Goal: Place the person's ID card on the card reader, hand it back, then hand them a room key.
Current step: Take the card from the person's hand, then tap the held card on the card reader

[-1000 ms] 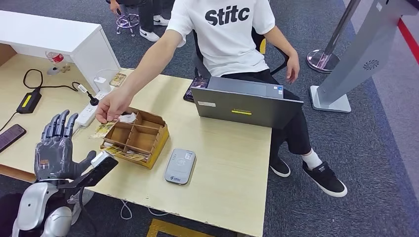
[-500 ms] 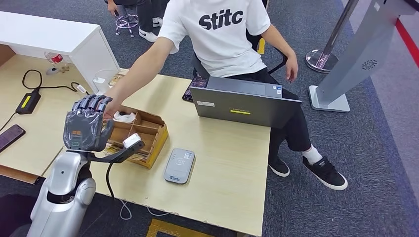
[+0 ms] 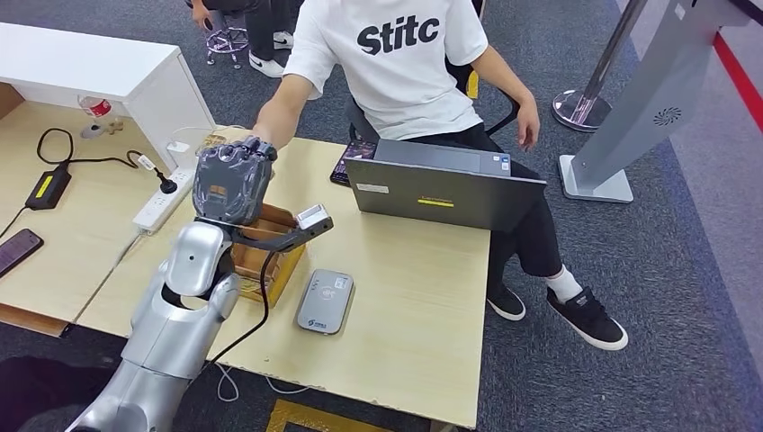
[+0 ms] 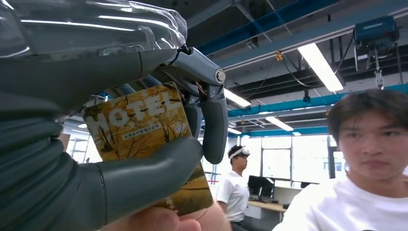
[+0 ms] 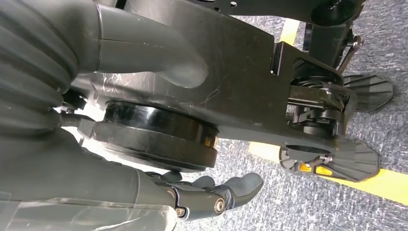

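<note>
Left hand (image 4: 120,159) pinches one room key (image 4: 144,139) beside one card reader (image 3: 326,302).

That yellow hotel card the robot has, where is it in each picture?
Head view: hidden behind the raised left hand, above the cardboard box.
Left wrist view: the card fills the left-centre, gripped under the thumb.
Right wrist view: not in it.
Shared landmark: the person in the white T-shirt.

Office-lab hall: desks (image 3: 423,297), laptop (image 3: 445,193), grey carpet (image 3: 630,297), exposed ceiling beams (image 4: 288,29), strip lights (image 4: 317,65)
</note>
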